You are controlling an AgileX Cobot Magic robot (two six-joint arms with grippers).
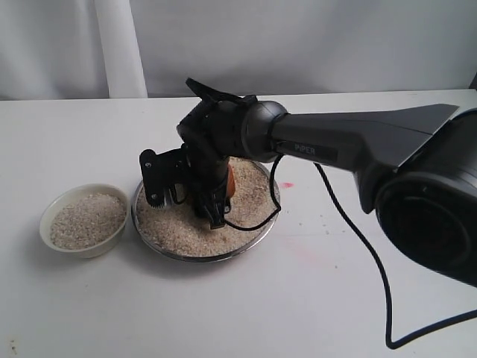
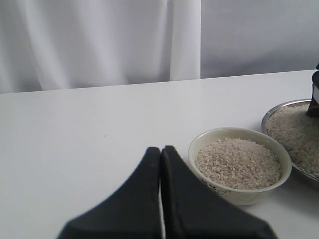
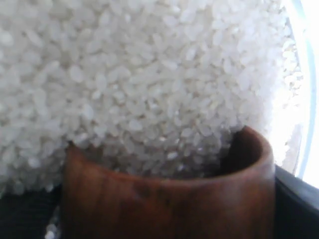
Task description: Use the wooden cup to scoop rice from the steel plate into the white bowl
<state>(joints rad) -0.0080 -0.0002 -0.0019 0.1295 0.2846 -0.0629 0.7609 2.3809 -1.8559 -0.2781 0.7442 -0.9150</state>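
Note:
The steel plate [image 1: 257, 233] holds a wide heap of rice [image 1: 179, 227]. My right gripper [image 1: 220, 198] reaches into it, shut on the wooden cup [image 1: 232, 181]. In the right wrist view the cup [image 3: 169, 204] lies tipped with its mouth pushed into the rice [image 3: 149, 74], grains spilling inside, and a dark finger [image 3: 296, 199] presses its side. The white bowl [image 1: 52, 209] stands left of the plate, filled with rice [image 1: 88, 220]. My left gripper [image 2: 160, 152] is shut and empty, held well above the table, short of the bowl [image 2: 199, 144]; it does not show in the exterior view.
A black cable [image 1: 373, 253] trails from the right arm [image 1: 358, 142] across the white table [image 1: 313, 298]. Faint pink marks [image 1: 287, 185] lie right of the plate. A white curtain [image 2: 99, 40] hangs behind the table's far edge. The plate rim [image 2: 279, 107] shows past the bowl.

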